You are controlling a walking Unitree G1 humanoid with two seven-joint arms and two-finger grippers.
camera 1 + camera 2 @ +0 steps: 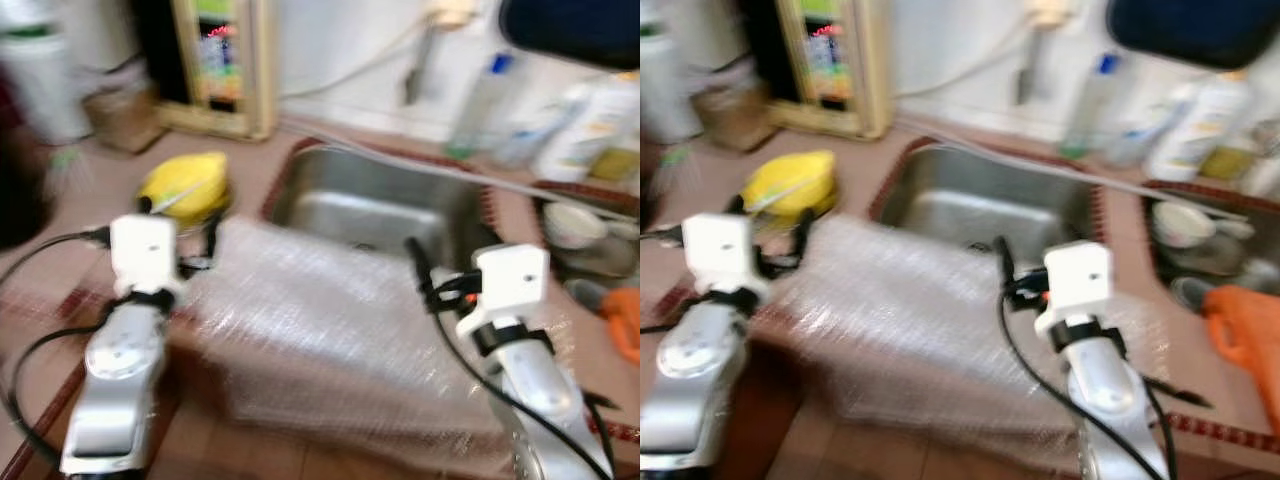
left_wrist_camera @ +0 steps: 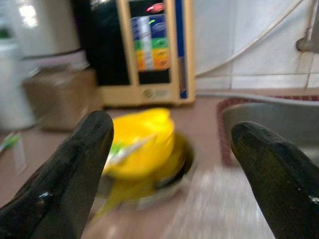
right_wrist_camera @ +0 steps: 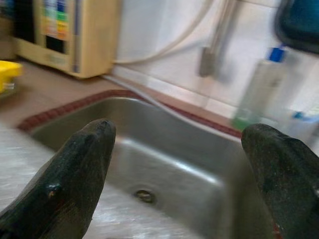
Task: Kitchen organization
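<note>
While blurred by camera motion: pinkish tiled tabletop (image 1: 60, 275) carrying a stainless steel sink (image 1: 375, 205) set in a dark red tile border. Draped across the near rim of the sink and over the tabletop edge: sheet of clear bubble wrap (image 1: 330, 330).

Left tool (image 2: 169, 164): raised above the tabletop just left of the bubble wrap, fingers (image 2: 70, 174) spread wide apart, gripping nothing. Directly ahead of it: yellow bowl (image 1: 185, 185) seated in a shallow metal dish (image 2: 182, 167), with a pale utensil lying across the bowl; type of utensil cannot be told.

Right tool (image 3: 179, 174): raised above the bubble wrap at the near right part of the sink, fingers (image 3: 75, 169) spread wide apart, gripping nothing, aimed level across the sink toward the back wall.

Behind the yellow bowl, against the wall: cream-coloured appliance (image 1: 225, 65) with a coloured front panel, and a brown box (image 1: 120, 115) beside it. Behind the sink: pale hose (image 3: 174, 40) along the white wall and a clear bottle with a blue cap (image 1: 480, 100). Right of the sink: white bottles (image 1: 590, 125), a white bowl (image 1: 575, 225) in a second basin, and an orange object (image 1: 1245, 335) near the tabletop edge.
</note>
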